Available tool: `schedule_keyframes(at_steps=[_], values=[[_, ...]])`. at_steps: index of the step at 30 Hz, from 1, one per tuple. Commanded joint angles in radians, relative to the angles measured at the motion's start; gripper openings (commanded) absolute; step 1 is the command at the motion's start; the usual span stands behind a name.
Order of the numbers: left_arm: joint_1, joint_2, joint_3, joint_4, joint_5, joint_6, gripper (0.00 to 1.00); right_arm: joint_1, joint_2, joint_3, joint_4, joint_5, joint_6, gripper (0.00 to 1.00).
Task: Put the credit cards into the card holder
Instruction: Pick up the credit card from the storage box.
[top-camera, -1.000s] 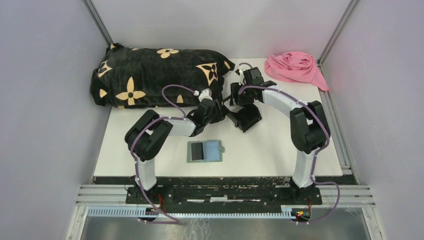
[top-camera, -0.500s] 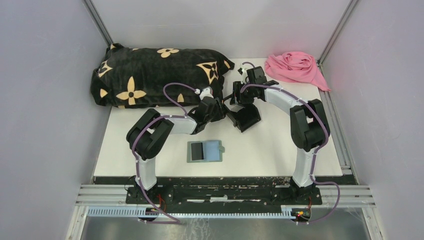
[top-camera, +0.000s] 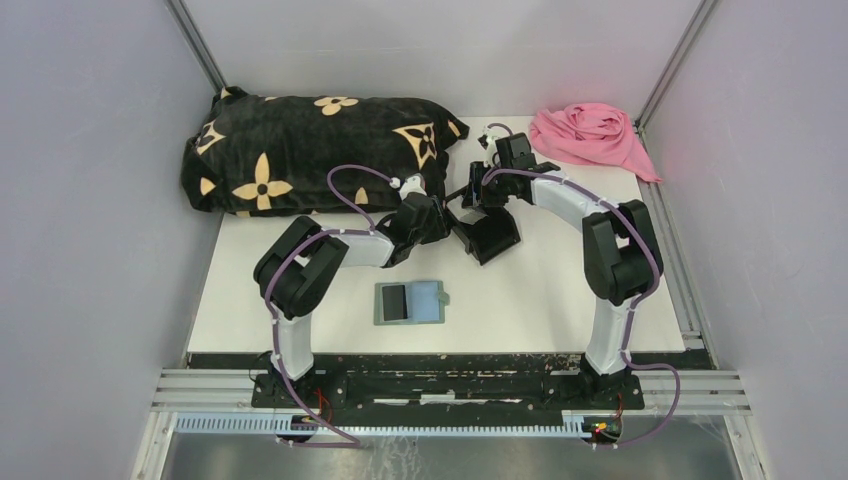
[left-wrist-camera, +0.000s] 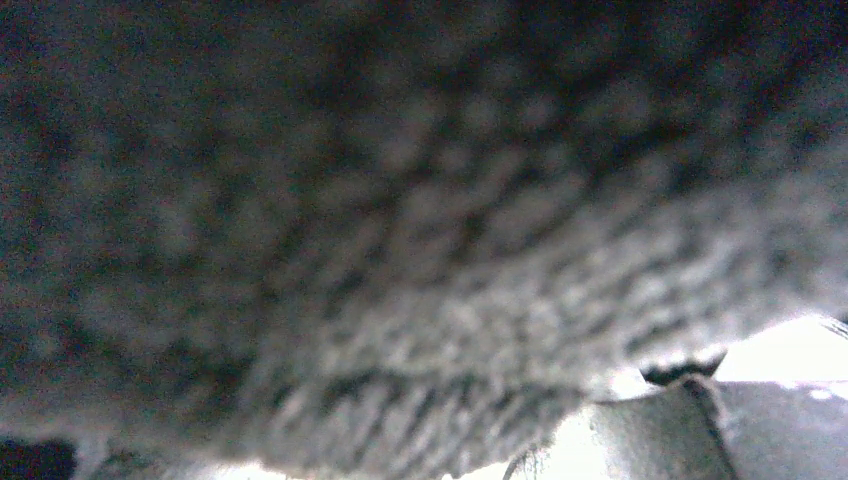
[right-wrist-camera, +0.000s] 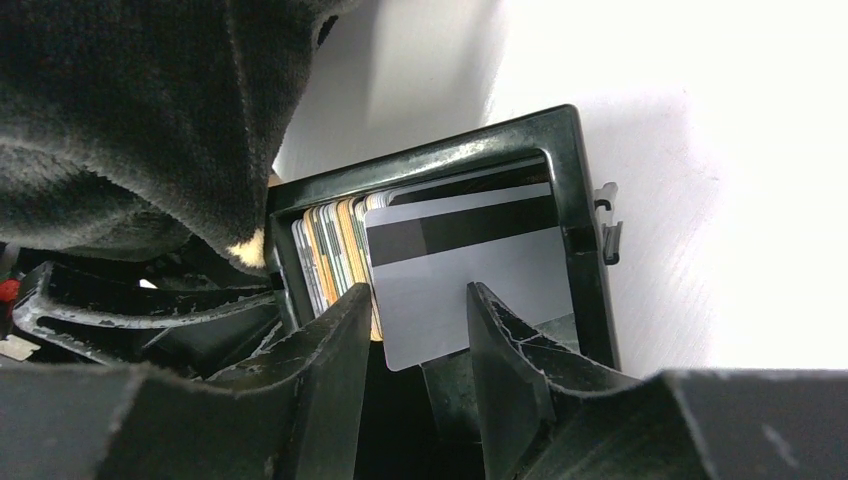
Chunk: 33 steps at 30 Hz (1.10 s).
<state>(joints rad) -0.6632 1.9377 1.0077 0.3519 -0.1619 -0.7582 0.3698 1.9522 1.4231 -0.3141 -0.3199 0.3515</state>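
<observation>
The right jaws are drawing in: a second back they were standing wider, and now they are narrowing while still showing a gap between the two fingers (right-wrist-camera: 330, 340). They are reaching into the black box (right-wrist-camera: 583, 230), where the credit cards (right-wrist-camera: 335, 250) are standing on edge. The grey card (right-wrist-camera: 470, 270) with the dark stripe is sitting foremost, just beyond the fingertips. As far as the right wrist view is showing, nothing is being pinched yet; the jaws are parted and closing. I am judging that the pick of that front card is getting under way

The left jaws are keeping the same spread as a second ago, but I cannot tell whether they are clenching anything. The left wrist view is filling with blurred fabric, and from above they are sitting at the left edge of the box beside the corner of the black flowered blanket (top-camera: 300, 150), seemingly holding the box steady

Overhead, both arms are barely shifting. The card holder (top-camera: 425, 302) is lying open and unmoved on the tabletop (top-camera: 540, 300), nearer the arm bases and well apart from the box. A dark rectangle is showing on its left half; whether that is a card I cannot tell. The carry to the holder is still waiting on a secure grip
</observation>
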Motion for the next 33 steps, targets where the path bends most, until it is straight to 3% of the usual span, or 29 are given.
schedule_keyframes(at_steps=[1, 22, 28, 33], values=[[0.005, 0.012, 0.046, 0.031, 0.015, 0.022, 0.49, 0.021, -0.056, -0.008, -0.014, -0.038, 0.020, 0.45], [0.005, -0.007, 0.023, 0.029, 0.009, 0.026, 0.50, 0.040, -0.133, -0.019, -0.048, 0.094, -0.016, 0.30], [0.005, -0.009, 0.023, 0.024, 0.008, 0.028, 0.50, 0.041, -0.134, 0.001, -0.087, 0.155, -0.038, 0.13], [0.005, -0.016, 0.021, 0.018, 0.000, 0.035, 0.50, 0.046, -0.135, 0.006, -0.102, 0.207, -0.055, 0.07]])
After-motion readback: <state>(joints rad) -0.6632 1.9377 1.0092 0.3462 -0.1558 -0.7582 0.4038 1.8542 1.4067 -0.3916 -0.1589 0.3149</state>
